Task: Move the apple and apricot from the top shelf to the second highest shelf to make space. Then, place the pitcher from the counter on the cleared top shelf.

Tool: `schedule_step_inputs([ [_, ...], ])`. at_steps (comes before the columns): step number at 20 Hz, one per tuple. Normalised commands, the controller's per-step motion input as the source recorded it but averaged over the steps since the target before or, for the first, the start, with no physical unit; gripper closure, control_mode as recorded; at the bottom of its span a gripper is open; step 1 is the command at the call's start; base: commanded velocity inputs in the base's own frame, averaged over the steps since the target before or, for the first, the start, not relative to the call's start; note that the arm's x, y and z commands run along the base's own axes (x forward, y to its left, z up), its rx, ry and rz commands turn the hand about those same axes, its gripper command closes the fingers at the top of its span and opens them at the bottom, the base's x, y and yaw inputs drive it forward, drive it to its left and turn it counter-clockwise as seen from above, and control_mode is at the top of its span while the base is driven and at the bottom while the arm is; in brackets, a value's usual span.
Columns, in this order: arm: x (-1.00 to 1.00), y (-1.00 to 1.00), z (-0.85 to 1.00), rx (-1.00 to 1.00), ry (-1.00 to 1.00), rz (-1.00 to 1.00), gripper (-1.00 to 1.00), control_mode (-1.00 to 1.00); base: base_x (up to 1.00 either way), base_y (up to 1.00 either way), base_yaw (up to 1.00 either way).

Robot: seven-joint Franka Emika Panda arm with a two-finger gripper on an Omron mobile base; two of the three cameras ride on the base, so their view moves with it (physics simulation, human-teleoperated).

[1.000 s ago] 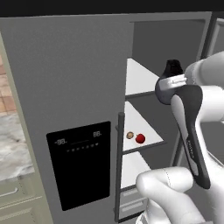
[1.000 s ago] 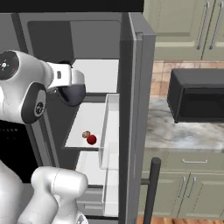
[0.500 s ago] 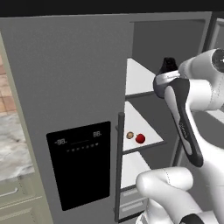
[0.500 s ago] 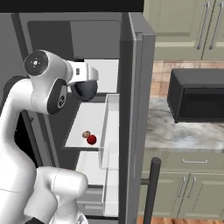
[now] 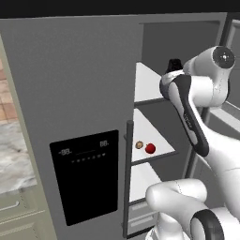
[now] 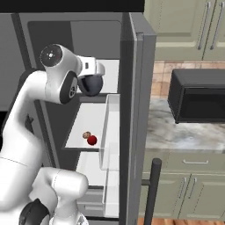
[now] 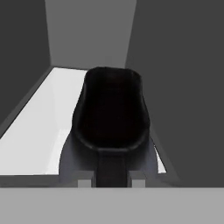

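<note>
Since the earlier frames the arm has swung its elbow up and pushed the pitcher (image 6: 91, 84) further in over the top shelf (image 5: 147, 84), while apple and apricot have stayed put. Pitcher: dark, round-bellied, seen from above in the hand view, its open mouth toward the camera. It hangs at the front of the top shelf; I cannot tell whether its base touches the panel. Hand (image 7: 111, 177): clenched on the pitcher, at what looks like the handle side (contact itself is dark and hard to read). Held upright, probably so it can be set down flat.

Apple (image 5: 150, 148) and apricot (image 5: 139, 145) lie just beside each other on the second highest shelf (image 6: 85, 127), one level below the pitcher, so the first part looks done.

Fridge interior: white panels, grey walls. Right of the fridge, the marbled desk (image 6: 184, 134) carries a dark microwave (image 6: 197, 94).
</note>
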Motion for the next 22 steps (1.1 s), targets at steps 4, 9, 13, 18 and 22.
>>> schedule_step_inputs([
  [4, 0.53, 0.0, -0.12, 0.0, 0.0, 0.0, 1.0, -1.0, 0.0, 0.0, 0.0],
  [9, 0.54, 0.0, -0.24, 0.0, 0.0, 0.02, 1.0, -1.0, 0.0, 0.0, 0.0],
  [13, 0.63, 0.0, -0.21, 0.0, 0.0, 0.04, 1.0, -1.0, 0.0, 0.0, 0.0],
  [18, 0.71, 0.03, -0.11, 0.0, 0.0, 0.05, 1.0, -1.0, 0.0, 0.0, 0.0],
  [22, 0.63, 0.14, -0.1, -0.03, 0.0, 0.05, -1.0, -1.0, 0.0, 0.0, 0.0],
])
